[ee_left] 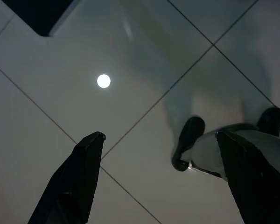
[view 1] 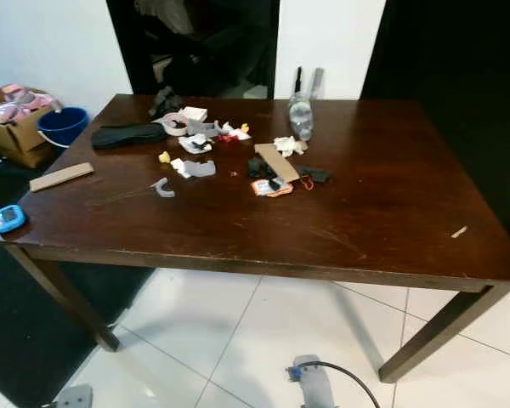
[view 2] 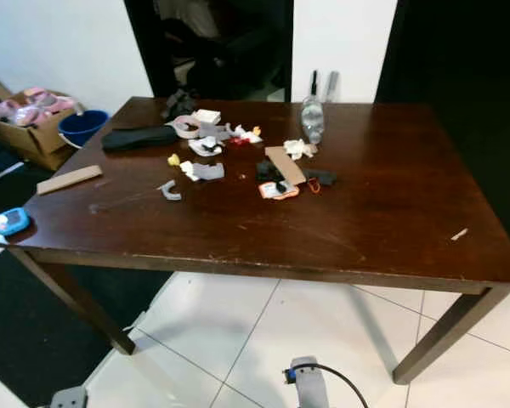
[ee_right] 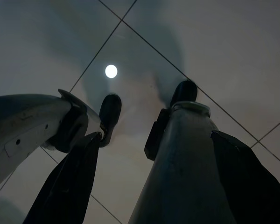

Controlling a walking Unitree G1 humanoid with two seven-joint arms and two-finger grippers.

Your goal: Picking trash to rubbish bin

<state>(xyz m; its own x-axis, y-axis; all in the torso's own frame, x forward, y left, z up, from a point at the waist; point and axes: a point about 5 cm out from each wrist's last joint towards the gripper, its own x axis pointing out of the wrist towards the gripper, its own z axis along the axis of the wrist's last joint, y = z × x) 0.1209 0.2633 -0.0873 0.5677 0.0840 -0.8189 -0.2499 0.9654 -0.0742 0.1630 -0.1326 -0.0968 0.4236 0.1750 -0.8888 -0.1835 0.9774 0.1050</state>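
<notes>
— Brown wooden table [view 1: 391, 221], big one, with the trash [view 1: 238, 153] scattered across its far half beside a clear bottle [view 1: 300, 115].

— And the grippers?

— Both hang over the white floor tiles [ee_left: 60, 107]: left gripper [ee_left: 158, 140] and right gripper [ee_right: 154, 137], fingers spread apart, holding nothing.

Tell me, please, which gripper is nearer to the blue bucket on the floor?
Left, probably. The blue bucket sits beyond the table's far left corner. Both grippers hang low over floor tiles, left gripper on that side, right gripper further away.
</notes>
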